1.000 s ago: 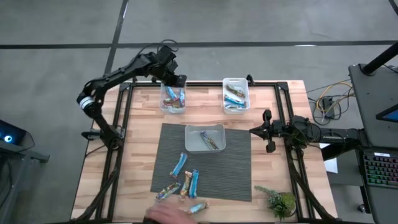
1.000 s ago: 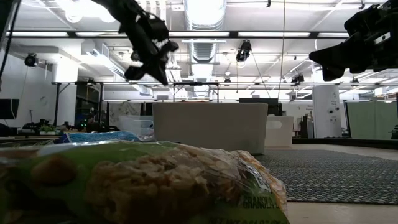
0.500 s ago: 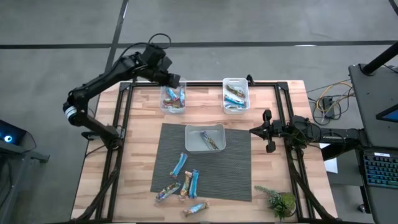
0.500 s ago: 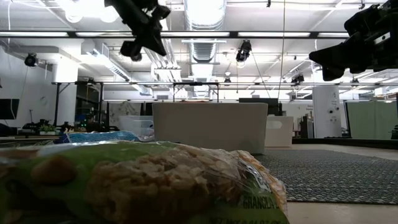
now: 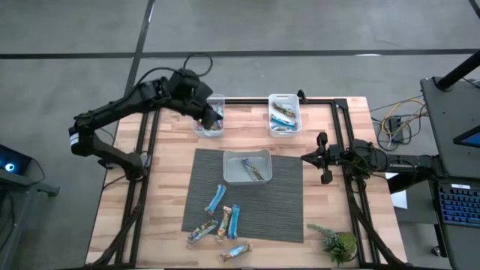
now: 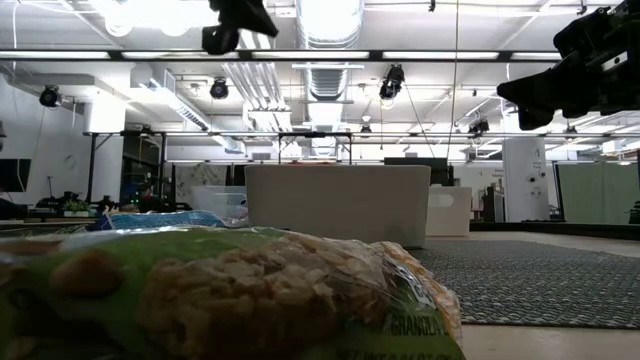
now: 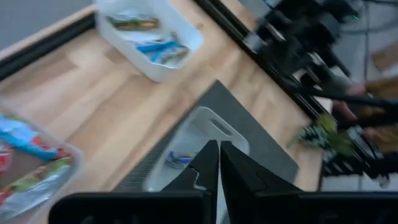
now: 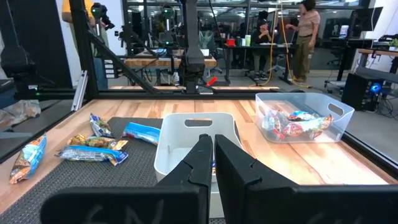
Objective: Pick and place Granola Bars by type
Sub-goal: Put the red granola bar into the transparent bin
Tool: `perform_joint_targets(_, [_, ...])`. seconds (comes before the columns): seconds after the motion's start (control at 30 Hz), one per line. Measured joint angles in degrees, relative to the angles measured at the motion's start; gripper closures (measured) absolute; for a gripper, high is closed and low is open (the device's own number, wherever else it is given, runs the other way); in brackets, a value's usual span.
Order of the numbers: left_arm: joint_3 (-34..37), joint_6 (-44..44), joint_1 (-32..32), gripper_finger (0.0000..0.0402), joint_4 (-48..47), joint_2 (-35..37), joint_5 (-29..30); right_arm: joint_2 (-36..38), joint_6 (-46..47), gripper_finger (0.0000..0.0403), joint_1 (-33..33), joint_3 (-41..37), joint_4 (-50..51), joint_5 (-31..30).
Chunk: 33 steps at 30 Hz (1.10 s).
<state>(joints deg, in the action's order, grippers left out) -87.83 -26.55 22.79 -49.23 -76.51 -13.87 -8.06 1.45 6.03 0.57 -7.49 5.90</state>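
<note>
Several granola bars, blue (image 5: pixel 216 197) and multicoloured (image 5: pixel 202 231), lie flat on the dark mat (image 5: pixel 285 210). One more (image 6: pixel 230 300) lies right in front of the low camera. Three tubs hold bars: far left (image 5: pixel 202 129), far right (image 5: pixel 285 114) and middle (image 5: pixel 247 166). My left gripper (image 5: pixel 211 117) (image 7: pixel 219 158) hangs shut and empty high above the far-left tub, and shows at the top of the low view (image 6: pixel 228 25). My right gripper (image 5: pixel 304 158) (image 8: pixel 208 146) waits shut and empty at the table's right side, pointing level toward the middle tub (image 8: pixel 196 140).
A small green plant (image 5: pixel 337 244) stands at the near right corner. Black frame rails (image 5: pixel 150 150) run along both sides of the wooden table. Bare wood lies left of the mat. People stand in the room behind (image 8: pixel 305 37).
My left gripper, shut all along, has risen from just over the far-left tub, and its arm has swung toward the table's left edge. A person's hand at the near edge has drawn away, leaving a bar there.
</note>
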Motion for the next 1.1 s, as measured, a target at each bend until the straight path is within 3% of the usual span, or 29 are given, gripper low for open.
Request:
perform_joint_targets(0.7, [0.0, 0.7, -25.1, 0.0401, 2.0, 1.7, 0.7, 0.0, 0.0, 0.0394, 0.0, 0.0, 0.0, 0.0])
perform_joint_targets(0.93, [0.0, -1.9, -33.5, 0.0401, 2.2, 1.7, 6.0, 0.0, 0.0, 0.0394, 0.0, 0.0, 0.0, 0.0])
perform_joint_targets(1.1, [0.0, -4.7, -37.7, 0.0401, 2.2, 1.5, 6.5, 0.0, 0.0, 0.0394, 0.0, 0.0, 0.0, 0.0])
